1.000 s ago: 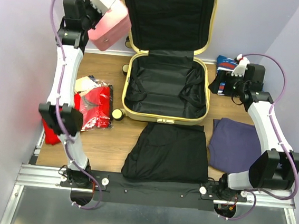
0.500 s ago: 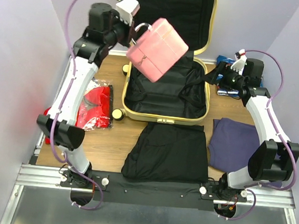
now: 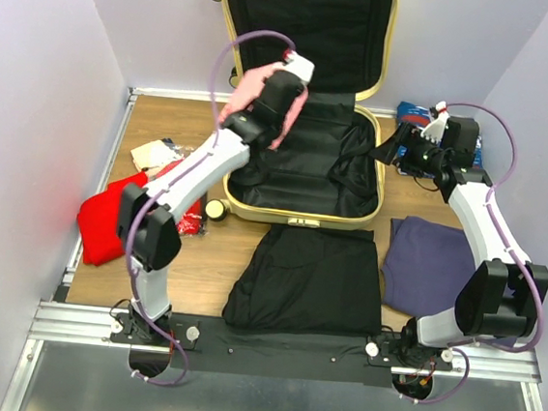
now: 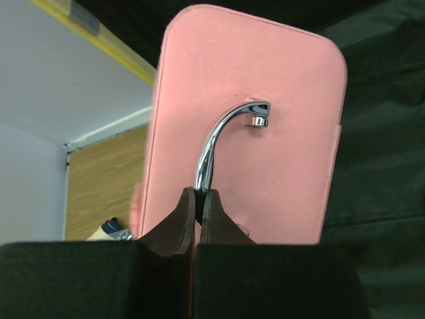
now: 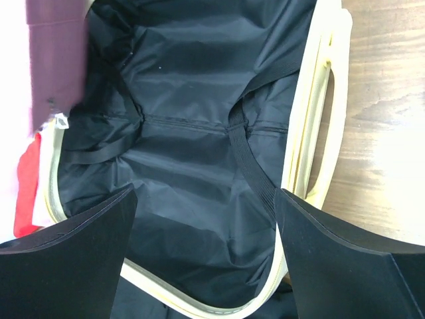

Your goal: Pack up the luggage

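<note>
The pale-yellow luggage (image 3: 380,191) lies open at the table's middle, lid upright against the back wall, black lining showing. My left gripper (image 3: 282,98) is shut on the chrome handle (image 4: 216,143) of a pink pouch (image 4: 265,86) and holds it over the far left part of the luggage's base. The pouch shows partly behind the arm in the top view (image 3: 249,91). My right gripper (image 3: 388,149) is open and empty above the luggage's right rim (image 5: 312,146), looking down into the black lining (image 5: 186,173).
A black garment (image 3: 308,279) lies folded in front of the luggage. A purple garment (image 3: 430,264) lies to its right. Red clothes (image 3: 108,219) and a small packet lie at the left. A blue packet (image 3: 414,112) sits at the back right.
My left arm has swung right and down with the pink pouch, from high at the back left to over the luggage's base. My right gripper has shifted slightly left toward the rim.
</note>
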